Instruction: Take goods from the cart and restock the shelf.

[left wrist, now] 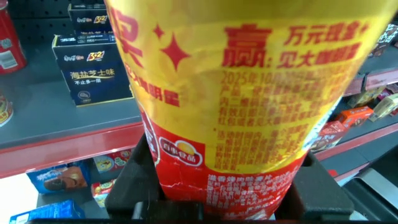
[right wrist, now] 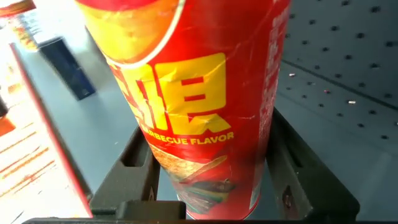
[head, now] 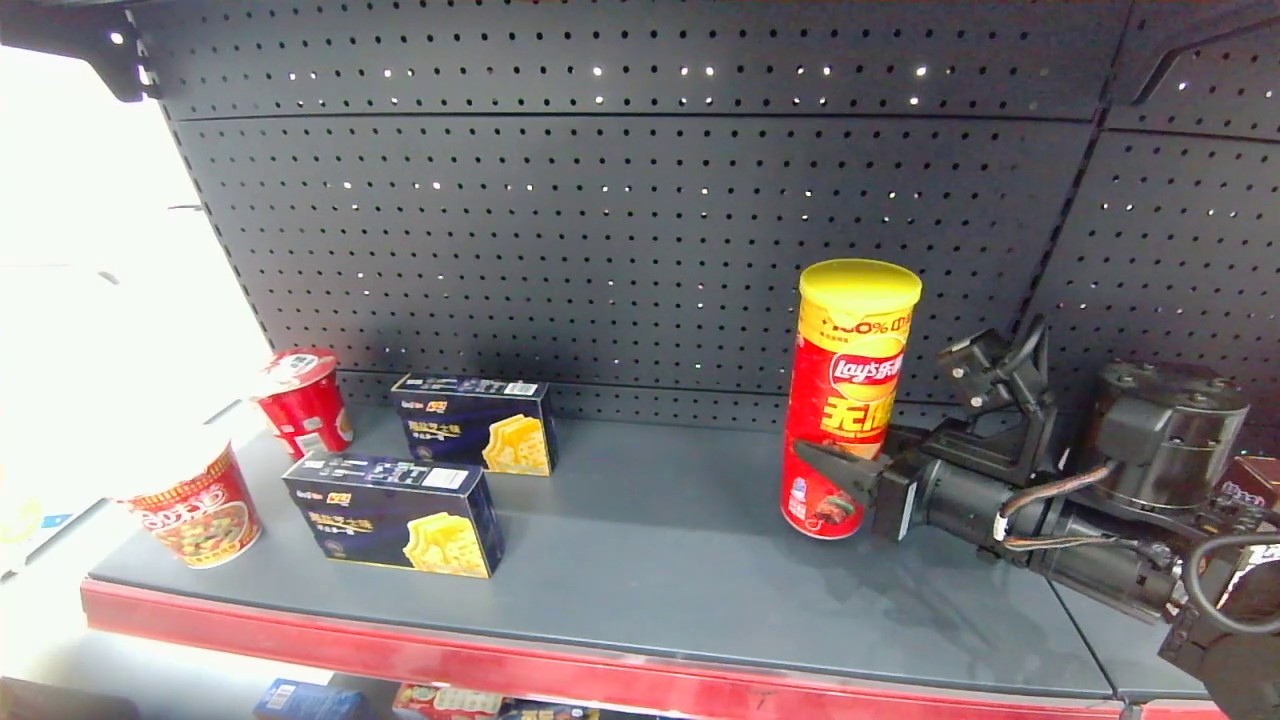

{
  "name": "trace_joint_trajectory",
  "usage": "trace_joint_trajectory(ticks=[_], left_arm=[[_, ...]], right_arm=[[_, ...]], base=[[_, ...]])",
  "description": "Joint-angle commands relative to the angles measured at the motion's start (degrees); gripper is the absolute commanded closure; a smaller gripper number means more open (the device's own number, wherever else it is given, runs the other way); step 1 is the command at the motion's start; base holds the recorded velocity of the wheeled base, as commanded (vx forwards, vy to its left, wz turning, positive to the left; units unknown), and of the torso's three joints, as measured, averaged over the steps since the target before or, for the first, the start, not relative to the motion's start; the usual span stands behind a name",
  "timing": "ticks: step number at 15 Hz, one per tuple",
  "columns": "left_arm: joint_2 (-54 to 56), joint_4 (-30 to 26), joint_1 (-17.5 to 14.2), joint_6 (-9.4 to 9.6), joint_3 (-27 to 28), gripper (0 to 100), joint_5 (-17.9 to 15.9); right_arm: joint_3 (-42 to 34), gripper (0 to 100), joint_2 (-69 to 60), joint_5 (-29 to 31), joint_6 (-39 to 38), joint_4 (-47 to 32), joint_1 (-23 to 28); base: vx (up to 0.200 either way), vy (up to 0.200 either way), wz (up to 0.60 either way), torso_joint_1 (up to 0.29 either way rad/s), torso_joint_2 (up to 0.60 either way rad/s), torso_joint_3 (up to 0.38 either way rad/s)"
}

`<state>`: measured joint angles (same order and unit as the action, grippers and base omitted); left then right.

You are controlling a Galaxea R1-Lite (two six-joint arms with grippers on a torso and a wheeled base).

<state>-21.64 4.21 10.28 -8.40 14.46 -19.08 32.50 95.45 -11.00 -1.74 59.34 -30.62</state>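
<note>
**Two chip cans, each in a gripper, at the shelf**

The shelf (head: 650,560) carries a front blue box (head: 395,515), which serves as reference. A chip can (head: 850,400) stands upright on the shelf, well to the right of this box. The right gripper (head: 835,490) reaches in from the right and brackets the can's lower part. In the right wrist view its fingers (right wrist: 134,165) flank the can (right wrist: 205,124) closely and appear to clamp it, though pad contact is hard to confirm. The left gripper (left wrist: 224,186) is closed around a second chip can (left wrist: 249,106), held in front of the shelf and lower than the box (left wrist: 93,78). A rear blue box (head: 475,425) lies just behind the reference box. A noodle cup (head: 195,510) stands to its left and a red cup (head: 303,400) behind-left.
</note>
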Motion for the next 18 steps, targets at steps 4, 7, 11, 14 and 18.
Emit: trace_joint_trajectory(ticks=[4,7,11,14,18], left_arm=[[0.5,-2.2,0.0,-1.27,0.4,100,-0.1],[0.9,-2.6,0.0,-1.27,0.2,100,-0.1],[0.9,-2.7,0.0,-1.44,0.1,100,0.2],[0.9,-2.7,0.0,-1.53,0.0,100,0.6],[1.1,-2.8,0.0,-2.59,-0.1,100,0.7]], right_arm=[[-1.7,100,2.9,1.8,-0.2,3.9,-3.3],[-1.8,100,5.9,6.0,-0.3,6.5,-4.8],[-3.8,100,5.9,9.2,-2.0,7.2,-7.4],[-5.6,100,4.8,12.2,-3.7,7.3,-9.1],[-7.4,100,4.0,14.5,-4.0,7.3,-9.5]], base=[[0.000,0.000,0.00,0.000,0.00,0.000],[0.000,0.000,0.00,0.000,0.00,0.000],[0.000,0.000,0.00,0.000,0.00,0.000],[0.000,0.000,0.00,0.000,0.00,0.000],[0.000,0.000,0.00,0.000,0.00,0.000]])
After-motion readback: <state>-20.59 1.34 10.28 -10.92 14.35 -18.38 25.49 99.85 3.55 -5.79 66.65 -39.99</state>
